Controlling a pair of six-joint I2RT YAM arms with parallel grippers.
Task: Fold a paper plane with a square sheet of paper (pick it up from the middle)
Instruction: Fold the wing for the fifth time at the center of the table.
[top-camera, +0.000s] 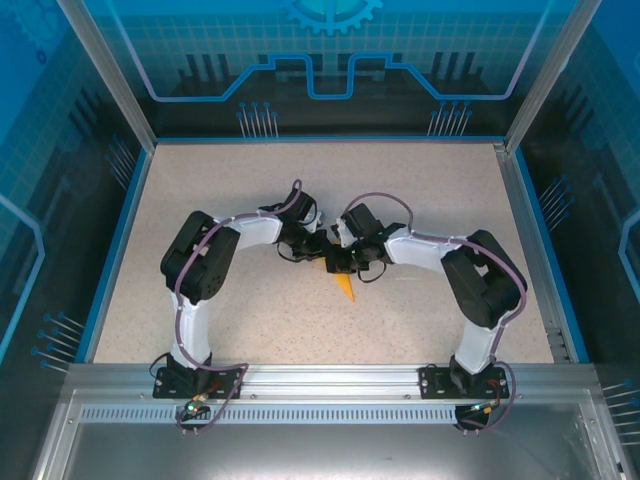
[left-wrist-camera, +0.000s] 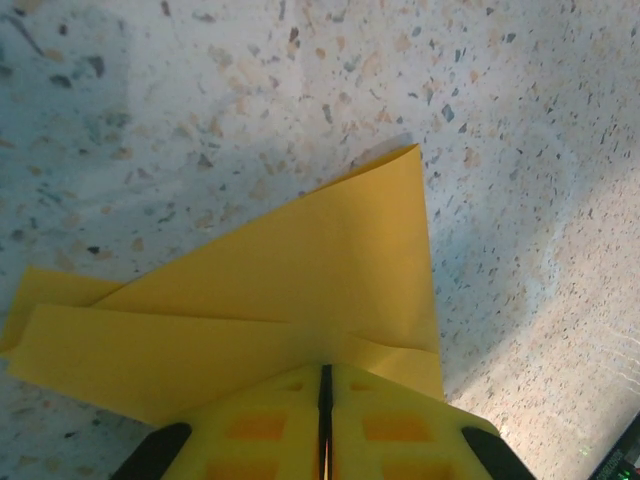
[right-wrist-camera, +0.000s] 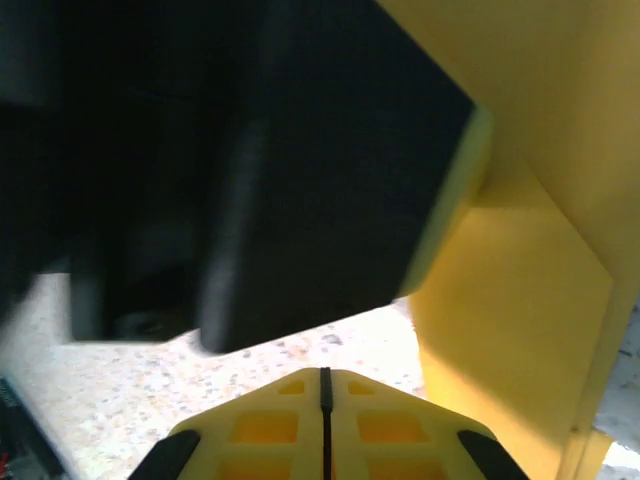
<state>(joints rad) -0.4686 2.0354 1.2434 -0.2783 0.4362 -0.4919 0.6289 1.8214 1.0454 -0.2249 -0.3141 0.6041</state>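
Sheet of paper (left-wrist-camera: 300, 290) creased into layered pointed wedge, not a slim dart yet. Left gripper (left-wrist-camera: 325, 372) closed, seemingly pinching sheet's edge, sheet fanning ahead of tips. Right gripper (right-wrist-camera: 325, 375) closed, apparently empty, sheet just off its right side. Narrowing folds likely left.

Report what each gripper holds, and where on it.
The left gripper pinches the folded sheet of paper at its near edge, where the layers meet. The right gripper is shut; the paper lies beside it, not visibly held.
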